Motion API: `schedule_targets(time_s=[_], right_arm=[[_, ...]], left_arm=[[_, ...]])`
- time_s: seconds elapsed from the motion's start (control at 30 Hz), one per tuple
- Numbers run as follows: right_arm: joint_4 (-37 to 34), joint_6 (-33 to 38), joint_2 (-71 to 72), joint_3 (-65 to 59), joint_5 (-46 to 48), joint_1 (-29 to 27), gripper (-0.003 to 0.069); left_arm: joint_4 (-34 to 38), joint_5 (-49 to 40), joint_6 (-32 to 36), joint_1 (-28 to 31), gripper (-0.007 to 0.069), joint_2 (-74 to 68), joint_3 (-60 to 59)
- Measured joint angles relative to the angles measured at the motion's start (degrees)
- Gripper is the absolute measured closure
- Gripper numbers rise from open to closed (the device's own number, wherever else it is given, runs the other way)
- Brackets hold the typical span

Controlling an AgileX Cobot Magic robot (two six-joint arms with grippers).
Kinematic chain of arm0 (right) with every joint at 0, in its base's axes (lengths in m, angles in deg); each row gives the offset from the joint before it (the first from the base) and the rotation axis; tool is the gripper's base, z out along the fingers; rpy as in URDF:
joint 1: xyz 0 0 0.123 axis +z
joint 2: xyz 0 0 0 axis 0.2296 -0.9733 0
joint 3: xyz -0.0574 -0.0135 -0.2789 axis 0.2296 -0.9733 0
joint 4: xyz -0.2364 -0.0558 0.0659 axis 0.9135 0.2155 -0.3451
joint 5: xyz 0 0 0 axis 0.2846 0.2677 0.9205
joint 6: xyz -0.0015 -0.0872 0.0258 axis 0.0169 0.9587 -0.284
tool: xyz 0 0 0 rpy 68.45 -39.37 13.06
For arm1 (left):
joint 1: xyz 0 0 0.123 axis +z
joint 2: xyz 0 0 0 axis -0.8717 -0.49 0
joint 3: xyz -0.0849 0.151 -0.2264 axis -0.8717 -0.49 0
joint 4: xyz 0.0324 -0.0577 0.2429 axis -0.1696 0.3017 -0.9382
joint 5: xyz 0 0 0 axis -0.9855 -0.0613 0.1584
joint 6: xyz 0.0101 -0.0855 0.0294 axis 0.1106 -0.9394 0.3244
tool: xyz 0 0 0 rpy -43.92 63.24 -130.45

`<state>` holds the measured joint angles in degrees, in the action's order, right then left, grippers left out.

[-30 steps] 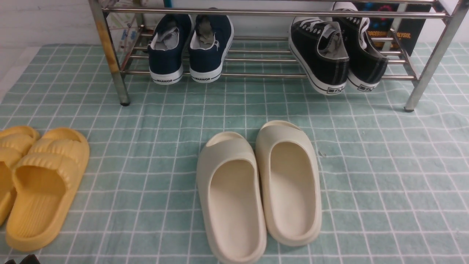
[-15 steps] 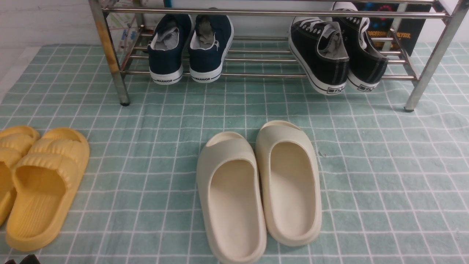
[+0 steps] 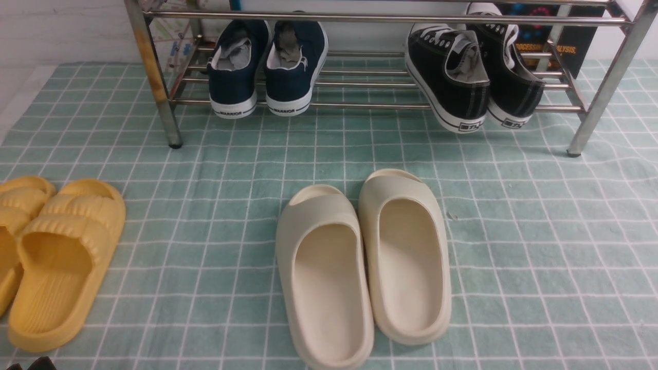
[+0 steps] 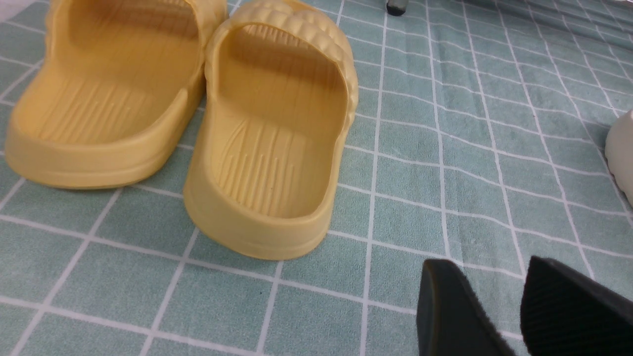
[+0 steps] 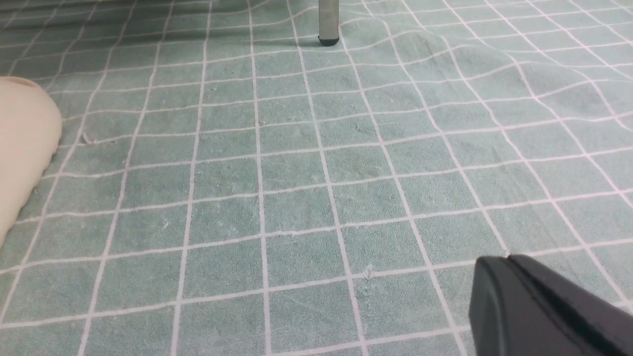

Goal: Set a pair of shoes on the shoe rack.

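The pair of shoes stands on the right end of the shoe rack's (image 3: 360, 106) lower rods, and both are black with white soles. The left sneaker (image 3: 452, 82) tilts, and the right sneaker (image 3: 511, 77) stands beside it. Both heels hang out over the front rod. Neither gripper is near them. My left gripper (image 4: 487, 277) hovers open over bare cloth with nothing between its fingers, close to the yellow slippers. Only a dark bit of the left gripper (image 3: 31, 364) shows at the bottom edge of the front view. My right gripper (image 5: 507, 262) is shut and empty, low over the cloth.
Navy WARRIOR sneakers (image 3: 267, 67) sit on the rack's left half. Cream slide slippers (image 3: 365, 262) lie mid-cloth, and yellow slippers (image 3: 51, 246) (image 4: 277, 143) lie at the left. A rack leg (image 5: 328, 20) stands ahead of the right gripper. The checked green cloth (image 3: 540, 246) is wrinkled there.
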<state>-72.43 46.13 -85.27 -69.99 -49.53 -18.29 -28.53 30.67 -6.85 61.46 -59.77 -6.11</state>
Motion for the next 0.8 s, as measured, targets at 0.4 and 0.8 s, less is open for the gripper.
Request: schedule_targets(time_s=[0.4, 0.8], right_arm=[[0.0, 0.0, 0.0, 0.0, 0.0, 0.0, 0.0646], [0.0, 0.0, 0.0, 0.0, 0.0, 0.0, 0.0634]], left_arm=[[0.0, 0.0, 0.0, 0.0, 0.0386, 0.0, 0.0], [0.0, 0.0, 0.0, 0.0, 0.0386, 0.0, 0.0]])
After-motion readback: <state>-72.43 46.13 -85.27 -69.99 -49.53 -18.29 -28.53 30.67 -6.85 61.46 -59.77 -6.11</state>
